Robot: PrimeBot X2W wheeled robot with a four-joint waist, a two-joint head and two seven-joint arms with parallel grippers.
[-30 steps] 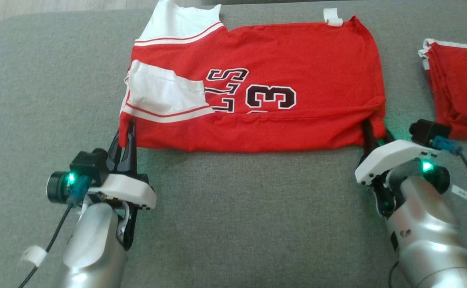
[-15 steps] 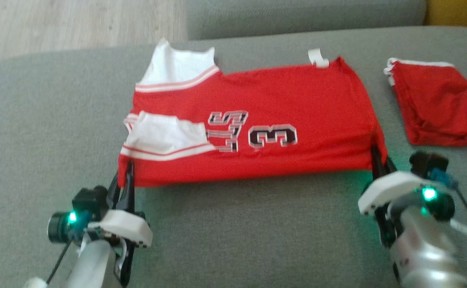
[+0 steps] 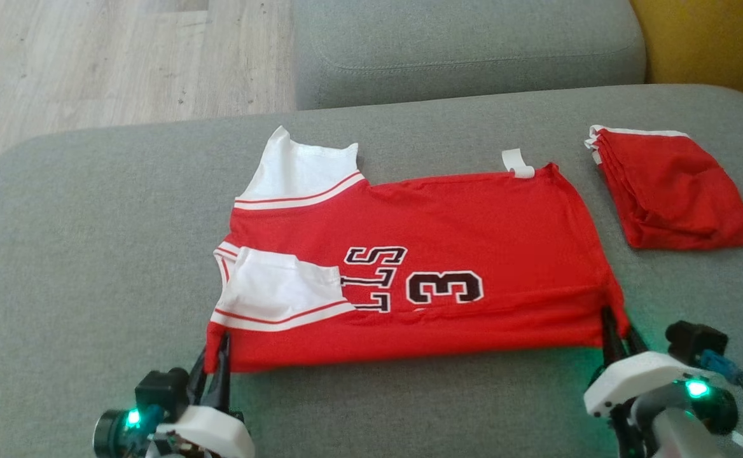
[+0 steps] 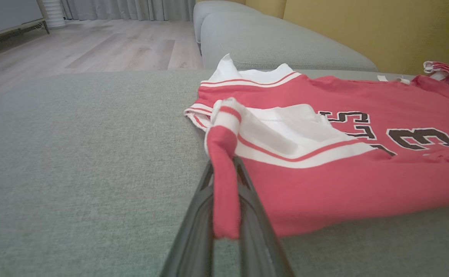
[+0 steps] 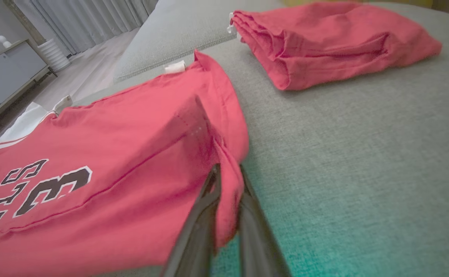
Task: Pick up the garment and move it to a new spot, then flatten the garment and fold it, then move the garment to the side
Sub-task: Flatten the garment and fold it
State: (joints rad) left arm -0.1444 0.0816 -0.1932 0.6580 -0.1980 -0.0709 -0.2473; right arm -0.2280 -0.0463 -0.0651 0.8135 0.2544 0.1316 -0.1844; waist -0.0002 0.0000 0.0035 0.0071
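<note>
The garment [image 3: 460, 242] is a red jersey with white sleeves and a black "3", spread flat across the grey sofa seat [image 3: 91, 254]. My left gripper [image 3: 215, 346] is shut on its near left corner, below the white sleeve. In the left wrist view a strip of red and white cloth [image 4: 224, 184] is pinched between the left gripper [image 4: 224, 165] fingers. My right gripper [image 3: 613, 324] is shut on the near right corner. In the right wrist view the red hem [image 5: 228, 192] hangs between the right gripper [image 5: 228, 169] fingers.
A second red garment [image 3: 670, 187], folded, lies on the seat to the right of the jersey, also seen as a folded pile [image 5: 332, 42]. The sofa backrest [image 3: 467, 51] runs behind. Wooden floor [image 3: 91, 63] lies beyond the seat's far left edge, and a yellow sofa cushion at the far right.
The head camera has tilted up, so the whole picture has slid down. The right gripper's fingers have closed on the jersey's corner. The left gripper keeps its grip.
</note>
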